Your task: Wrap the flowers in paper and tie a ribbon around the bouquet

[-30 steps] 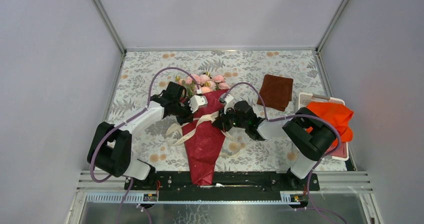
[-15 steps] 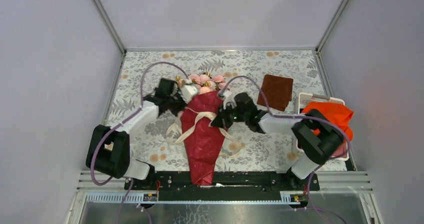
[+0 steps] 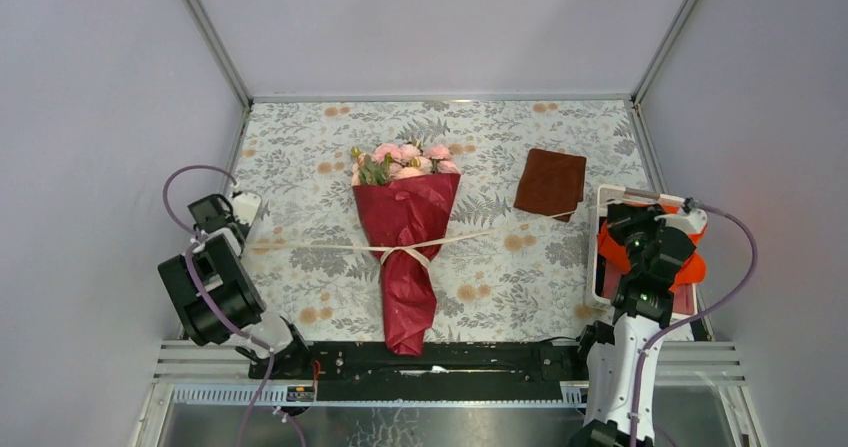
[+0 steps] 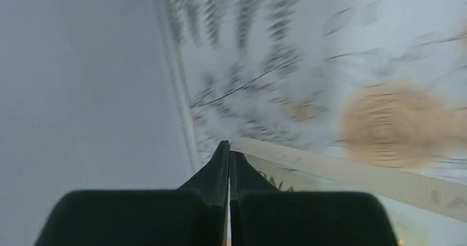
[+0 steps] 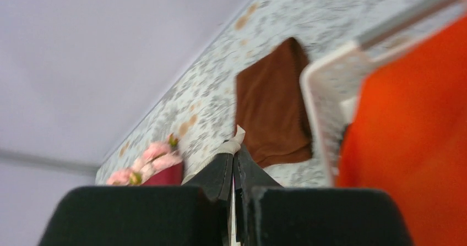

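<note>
Inventory from my remote station, left to right:

1. Left claw (image 4: 229, 147): still moving at the far left edge of the floral worktop (image 3: 300, 147), close to the wall. I see its jaws pressed together on one end of the ribbon (image 3: 320, 246).
2. Ribbon: cream, running taut across the worktop from the left claw towards the right. It is knotted around the bouquet's waist.
3. Bouquet (image 3: 405, 257): lying mid-worktop with its narrow tail towards the arm bases. The crimson paper (image 3: 405, 207) forms the cone and the flowers (image 3: 405, 157), pink roses, show at the far, wide end.
4. Brown folded square (image 3: 550, 182): flat on the worktop, right of the flowers and apart from them.
5. White basket (image 3: 600, 207): at the right edge, holding an orange-red cloth (image 3: 690, 229).
6. Right claw (image 5: 234, 160): raised over the basket. I read its jaws as clamped on the other ribbon end, a cream tip poking out between them.
</note>
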Motion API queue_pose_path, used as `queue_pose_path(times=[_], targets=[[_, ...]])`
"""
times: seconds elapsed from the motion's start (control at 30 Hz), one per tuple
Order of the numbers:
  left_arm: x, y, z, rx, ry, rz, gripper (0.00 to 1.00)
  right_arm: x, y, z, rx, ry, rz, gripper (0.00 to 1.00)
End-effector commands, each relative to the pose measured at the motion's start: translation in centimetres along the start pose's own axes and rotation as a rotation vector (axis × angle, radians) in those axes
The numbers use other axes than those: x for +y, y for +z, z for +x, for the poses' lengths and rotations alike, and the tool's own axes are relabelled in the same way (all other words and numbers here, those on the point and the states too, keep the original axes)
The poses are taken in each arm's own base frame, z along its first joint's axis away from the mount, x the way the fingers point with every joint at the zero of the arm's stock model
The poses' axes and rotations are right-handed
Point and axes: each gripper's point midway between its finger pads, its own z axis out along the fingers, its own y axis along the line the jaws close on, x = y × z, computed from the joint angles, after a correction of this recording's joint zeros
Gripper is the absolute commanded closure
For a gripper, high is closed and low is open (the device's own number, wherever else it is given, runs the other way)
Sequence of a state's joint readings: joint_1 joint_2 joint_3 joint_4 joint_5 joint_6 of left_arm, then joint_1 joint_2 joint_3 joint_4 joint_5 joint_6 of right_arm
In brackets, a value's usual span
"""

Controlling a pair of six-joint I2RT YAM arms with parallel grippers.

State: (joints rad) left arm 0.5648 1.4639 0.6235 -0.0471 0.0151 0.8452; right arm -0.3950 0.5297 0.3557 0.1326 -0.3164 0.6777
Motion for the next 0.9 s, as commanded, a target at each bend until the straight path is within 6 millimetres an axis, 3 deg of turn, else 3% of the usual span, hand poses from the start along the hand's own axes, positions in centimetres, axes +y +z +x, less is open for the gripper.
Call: queue_pose_path(times=[0.0, 0.23, 0.47, 0.73, 0.87], targets=[[8.1, 0.0, 1.3, 0.004, 0.040, -0.272, 1.00, -5.1, -0.1, -3.9, -0.187, 0.075, 0.236, 1.00], [10.7, 1.4, 4.0, 0.044, 0.057, -0.316, 1.00, -8.1, 0.0, -8.3, -0.342, 0.099, 0.337, 1.00], [12.7, 2.9, 7.3, 0.098, 0.043, -0.329, 1.00, -11.3, 0.2, -8.7, -0.341, 0.128, 0.398, 1.00], [14.0, 3.6, 9.9, 0.137, 0.026, -0.345, 1.00, -12.4, 0.3, -10.0, -0.340, 0.157, 0.382, 1.00], [13.3, 3.7, 10.1, 0.135, 0.036, -0.323, 1.00, -11.4, 0.5, -10.7, -0.318, 0.093, 0.346, 1.00]])
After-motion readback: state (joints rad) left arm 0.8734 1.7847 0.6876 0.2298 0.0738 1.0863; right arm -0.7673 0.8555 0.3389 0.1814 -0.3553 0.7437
